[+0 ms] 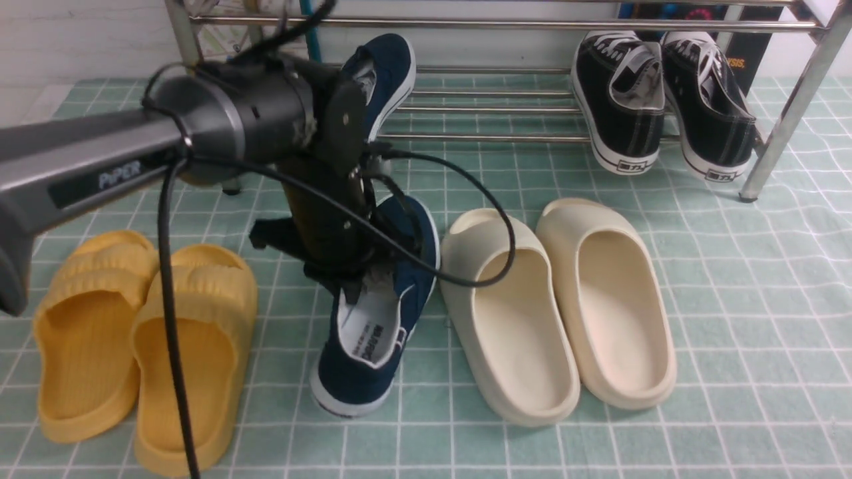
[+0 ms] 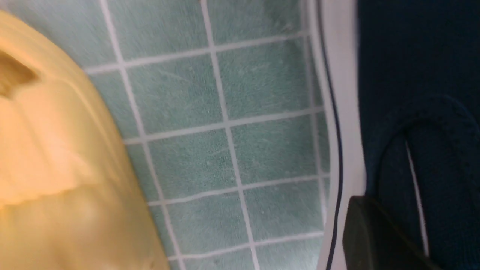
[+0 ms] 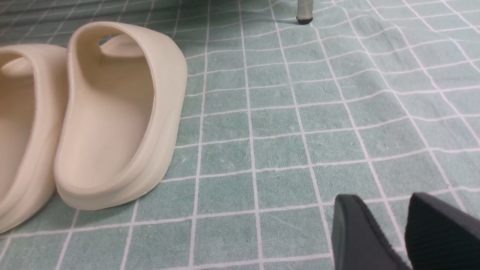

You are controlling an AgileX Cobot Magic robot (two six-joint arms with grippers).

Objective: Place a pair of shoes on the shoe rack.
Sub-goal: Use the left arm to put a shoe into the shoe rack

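One navy shoe (image 1: 386, 70) leans toe-up on the lower bars of the chrome shoe rack (image 1: 506, 25). The other navy shoe (image 1: 373, 332) lies on the green mat between the yellow and cream slides. My left gripper (image 1: 356, 283) reaches down into this shoe's opening and is shut on its side wall. In the left wrist view one dark finger (image 2: 375, 236) presses on the outside of the navy shoe (image 2: 412, 93), by its white sole. In the right wrist view my right gripper (image 3: 397, 225) hovers low over bare mat, open and holding nothing; it is out of the front view.
Two black lace-up sneakers (image 1: 619, 100) (image 1: 709, 100) sit on the rack's right side. Cream slides (image 1: 512, 313) (image 3: 112, 112) lie right of the floor shoe, yellow slides (image 1: 193, 352) (image 2: 56, 150) left of it. The rack's right leg (image 1: 792, 113) (image 3: 304, 15) stands on the mat.
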